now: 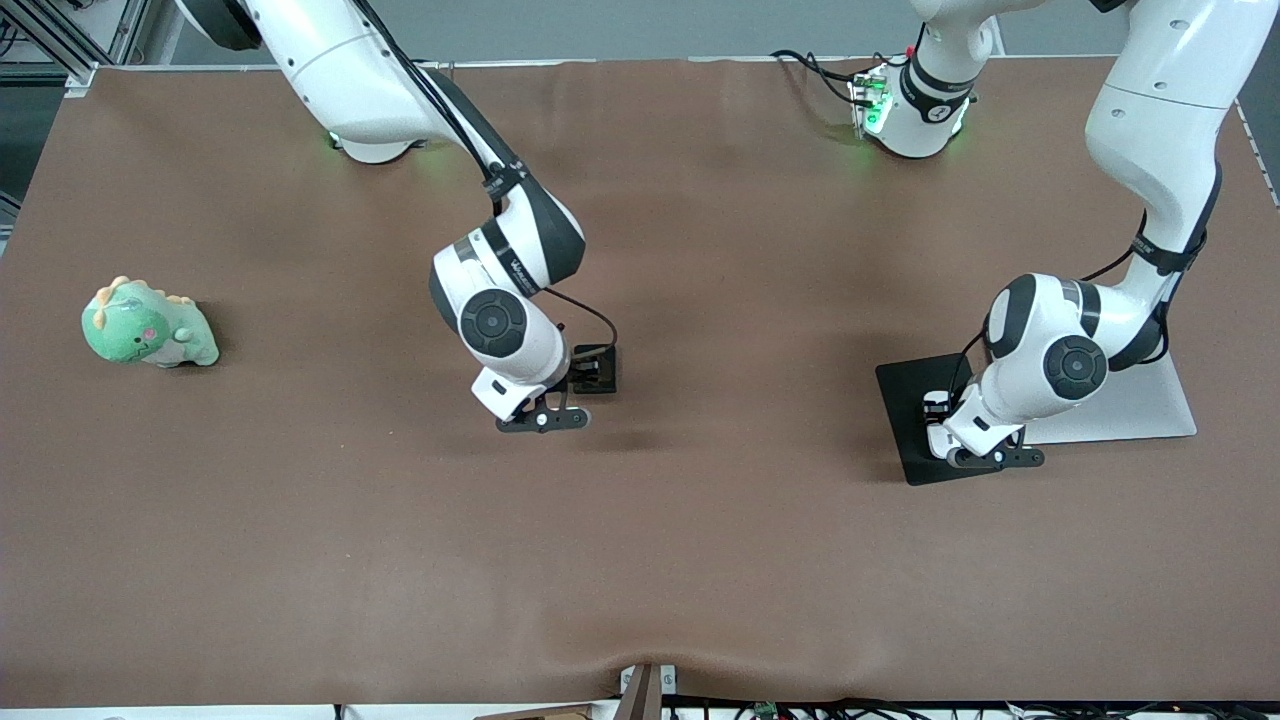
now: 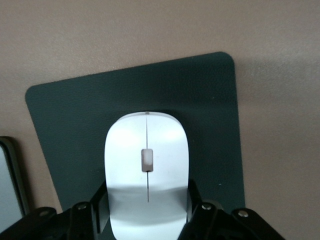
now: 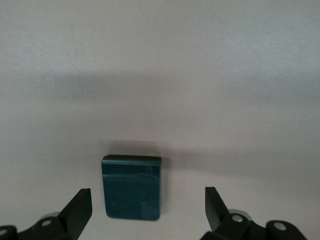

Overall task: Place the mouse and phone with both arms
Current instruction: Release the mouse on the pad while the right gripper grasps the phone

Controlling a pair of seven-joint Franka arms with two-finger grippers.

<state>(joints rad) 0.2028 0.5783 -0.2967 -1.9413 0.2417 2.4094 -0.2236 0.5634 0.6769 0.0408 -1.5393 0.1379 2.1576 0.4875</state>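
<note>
Looking from the front view first, the right gripper point(image 1: 548, 418) hangs low over mid-table, its wrist hiding little of the phone point(image 1: 598, 368), while the left gripper point(image 1: 990, 458) sits over the black mouse pad point(image 1: 915, 420) toward the left arm's end, just beside a pale flat device point(image 1: 1140, 405); a green plush toy point(image 1: 148, 325) lies well apart near the right arm's end. The left wrist view shows what that view hides: the mouse point(image 2: 146, 170) is clamped between the fingers point(image 2: 97, 212), over the pad point(image 2: 75, 125), probably so it lands squarely there. The right wrist view shows the phone point(image 3: 131, 186) flat on the brown table point(image 3: 160, 75), untouched, with the fingers point(image 3: 80, 207) spread wide either side, apparently lined up for a grasp.
</note>
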